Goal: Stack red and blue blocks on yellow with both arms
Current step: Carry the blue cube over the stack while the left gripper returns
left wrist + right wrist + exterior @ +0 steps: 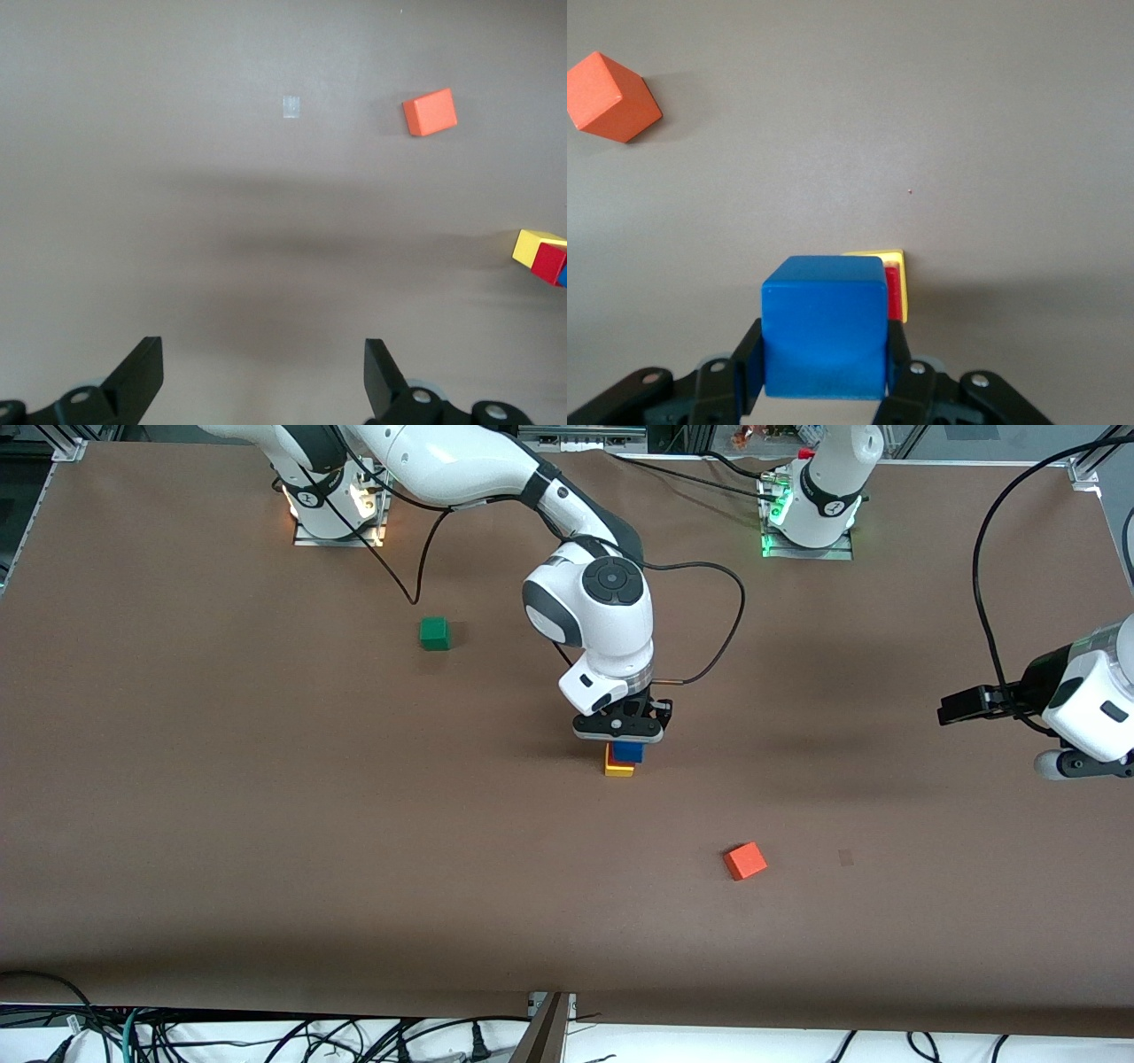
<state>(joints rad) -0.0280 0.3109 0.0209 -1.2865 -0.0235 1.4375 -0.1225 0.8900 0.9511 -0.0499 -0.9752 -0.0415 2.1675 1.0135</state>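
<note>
The yellow cube (619, 770) sits at the middle of the table. The red block (896, 294) lies on it and is almost hidden in the front view. My right gripper (627, 746) is over this stack, shut on the blue block (629, 751), which sits on or just above the red one; I cannot tell if they touch. In the right wrist view the fingers (748, 365) clamp the blue block (824, 326), with a yellow edge (879, 257) showing past it. My left gripper (1076, 764) waits open and empty (263, 372) over the left arm's end of the table; the stack (547, 259) shows at its view's edge.
An orange cube (745, 860) lies nearer to the front camera than the stack, toward the left arm's end; it also shows in both wrist views (431, 112) (611, 97). A green cube (434, 633) sits farther from the camera, toward the right arm's end. Black cables trail near both bases.
</note>
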